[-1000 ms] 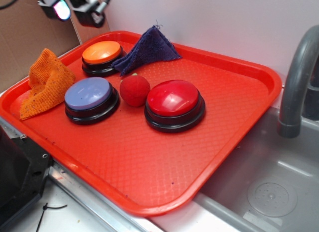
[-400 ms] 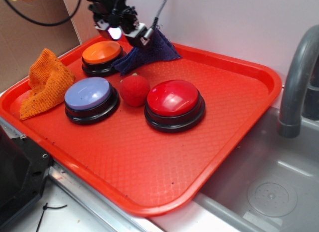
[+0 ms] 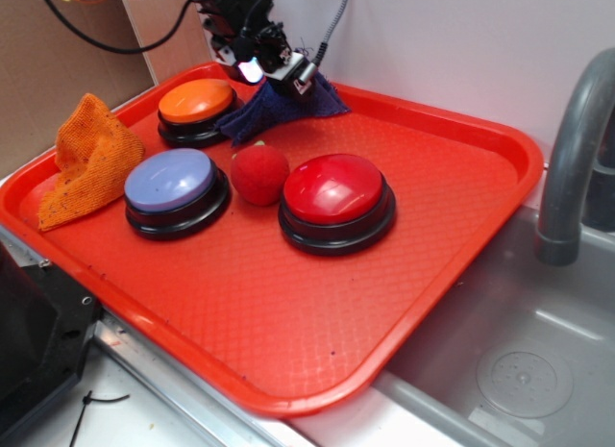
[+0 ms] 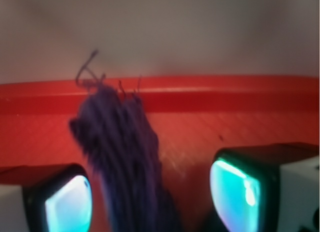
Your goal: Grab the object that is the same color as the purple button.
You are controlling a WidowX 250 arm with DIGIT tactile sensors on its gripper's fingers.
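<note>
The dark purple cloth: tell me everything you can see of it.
The dark purple cloth is a small knitted piece, navy-purple, folded into a peak with loose threads at its tip. It lies on the red tray near the back rim, one corner against the orange button. The gripper is over its peak; the wrist view shows the peak standing between the two fingers, which are apart and not yet closed on it.

The cloth lies at the tray's back rim, behind the ball.
</note>
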